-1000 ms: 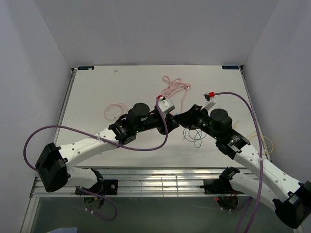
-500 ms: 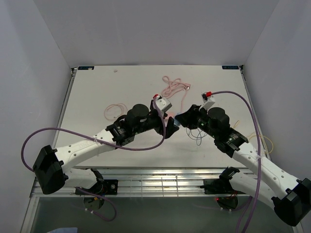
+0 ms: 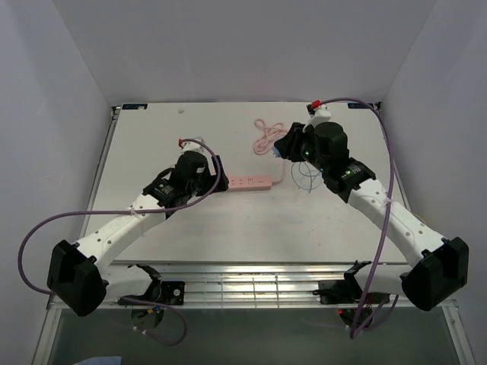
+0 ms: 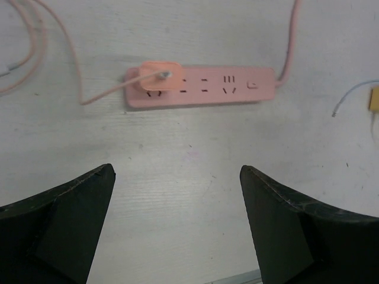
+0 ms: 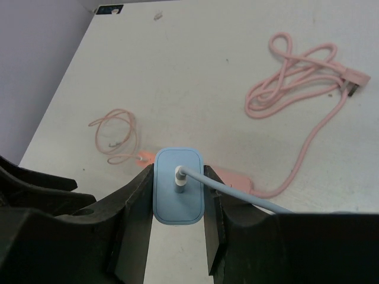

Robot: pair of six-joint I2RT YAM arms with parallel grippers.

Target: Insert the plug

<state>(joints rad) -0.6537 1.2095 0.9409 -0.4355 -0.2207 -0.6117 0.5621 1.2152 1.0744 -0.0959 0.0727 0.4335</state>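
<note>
Had the blue plug [image 5: 169, 204] pinched in the jaws of the right gripper [image 5: 177, 177], up off the surface [image 3: 152, 144] near the pink power strip [image 4: 204, 90], not in a socket yet. Had the left gripper [image 4: 176, 171] with jaws spread wide and empty over that strip, pink plug [image 4: 155, 80] already sitting in its end socket.

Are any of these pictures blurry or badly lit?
Top view: even light, no harsh glare. Left wrist view: strip slightly blurred, end effector dark and soft-edged. Right wrist view: blue plug crisp, table pale and bright.
</note>
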